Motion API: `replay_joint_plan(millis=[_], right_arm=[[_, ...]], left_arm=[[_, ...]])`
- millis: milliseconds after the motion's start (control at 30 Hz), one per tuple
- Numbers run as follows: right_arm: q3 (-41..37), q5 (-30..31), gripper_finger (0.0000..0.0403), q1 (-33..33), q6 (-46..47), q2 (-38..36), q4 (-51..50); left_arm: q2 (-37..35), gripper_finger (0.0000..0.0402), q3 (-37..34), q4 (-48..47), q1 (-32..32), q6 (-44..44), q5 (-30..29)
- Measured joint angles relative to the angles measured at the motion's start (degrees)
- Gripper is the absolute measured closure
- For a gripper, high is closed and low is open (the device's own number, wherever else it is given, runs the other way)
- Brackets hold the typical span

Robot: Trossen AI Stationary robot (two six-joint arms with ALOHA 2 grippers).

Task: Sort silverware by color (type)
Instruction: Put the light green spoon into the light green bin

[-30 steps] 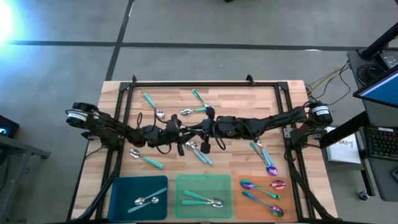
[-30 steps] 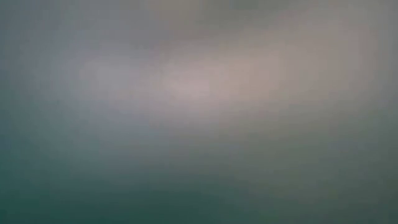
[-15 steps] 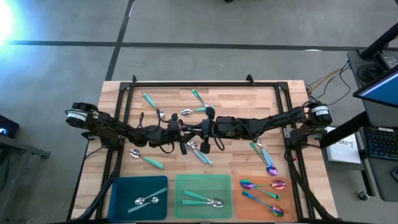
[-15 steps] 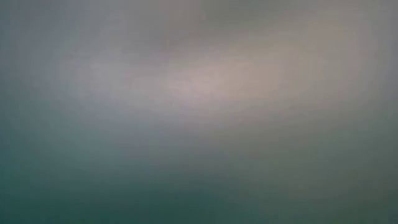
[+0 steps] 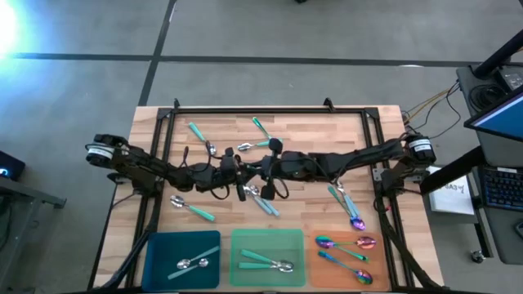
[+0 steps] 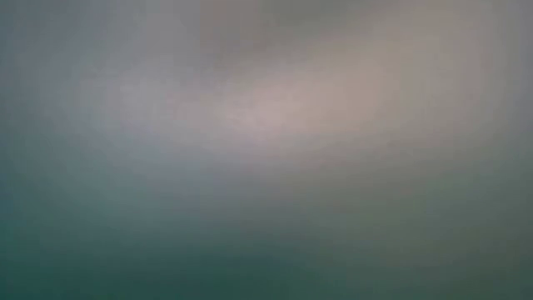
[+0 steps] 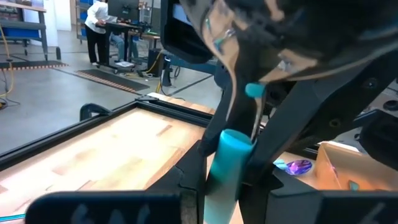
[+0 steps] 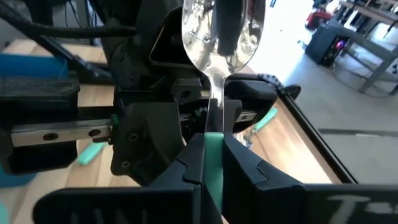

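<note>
Grey concrete floor (image 5: 270, 37) surrounds the wooden table (image 5: 359, 122); right of the table, a keyboard (image 5: 500, 189) sits on a desk.

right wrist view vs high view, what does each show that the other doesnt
Only the right wrist view shows the right gripper shut on a teal-handled spoon, its shiny bowl standing up, and the room beyond.

Only the high view shows the whole layout: blue tray, green tray, orange tray and loose spoons on the table.

Both show the two arms meeting mid-table, with the left gripper close by.
</note>
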Motion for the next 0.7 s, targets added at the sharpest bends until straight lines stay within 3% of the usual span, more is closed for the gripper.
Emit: replay_joint_plan(millis=[600, 700], right_arm=[[16.62, 1.60, 0.0311, -0.74, 1.07, -0.31, -33.70], [19.13, 2.45, 0.0299, -0.63, 1.34, -0.31, -40.46]], left_arm=[[-0.11, 0.0381, -0.17, -1.92, 0.02, -1.49, 2.48], [-0.11, 0.0381, -0.17, -1.89, 0.09, -1.78, 5.19]])
